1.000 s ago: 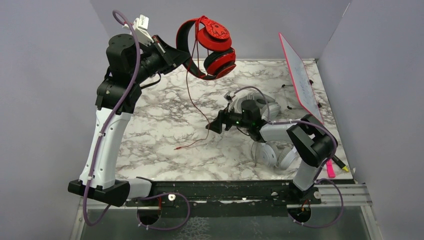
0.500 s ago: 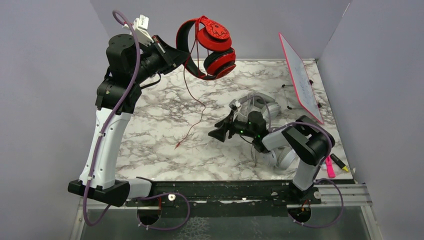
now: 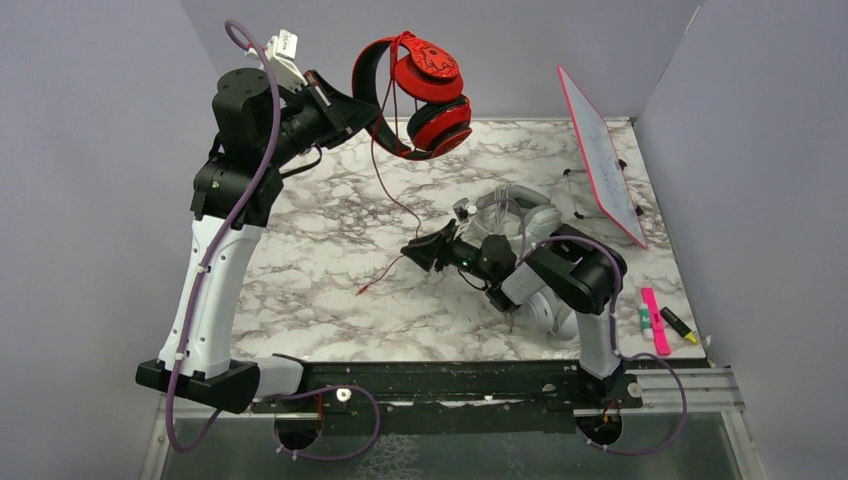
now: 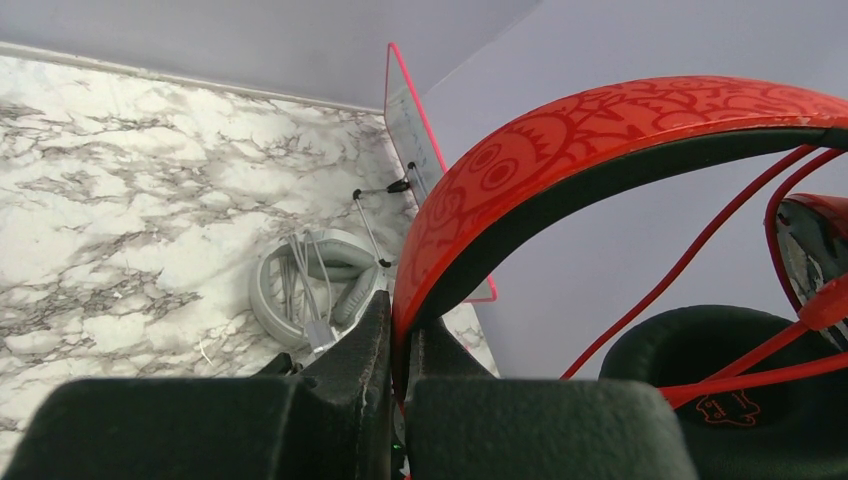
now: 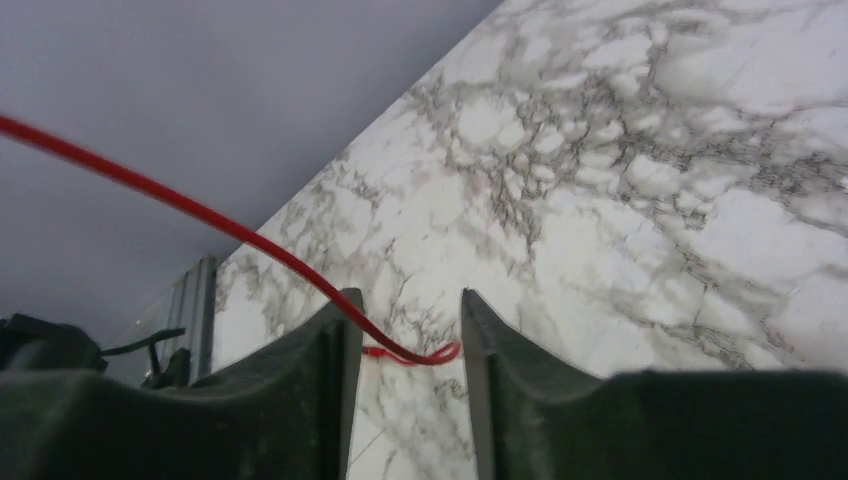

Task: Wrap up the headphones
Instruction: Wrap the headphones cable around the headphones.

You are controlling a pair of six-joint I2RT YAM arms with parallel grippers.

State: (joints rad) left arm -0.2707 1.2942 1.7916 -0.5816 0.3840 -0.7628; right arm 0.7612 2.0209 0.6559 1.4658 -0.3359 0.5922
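The red-and-black headphones (image 3: 430,95) hang high at the back, my left gripper (image 3: 355,110) shut on their headband (image 4: 560,140). Their red cable (image 3: 395,205) drops to the marble table (image 3: 310,250), its plug end (image 3: 362,291) lying left of centre. Low over the table, my right gripper (image 3: 408,250) stands open with a loop of the red cable (image 5: 420,352) between its fingers. A light grey headset (image 3: 515,205) with its thin cable wound on it lies behind the right arm. A white-silver headset (image 3: 550,310) is partly hidden under that arm.
A red-framed whiteboard (image 3: 600,150) leans at the back right. A pink highlighter (image 3: 655,335), a green one (image 3: 645,318) and a yellow one (image 3: 678,325) lie at the front right. Purple-grey walls close in the table on three sides.
My right gripper has swung left to the hanging red cable and its jaws have narrowed around it. The cable's tail has shifted on the table. The left arm has not moved.
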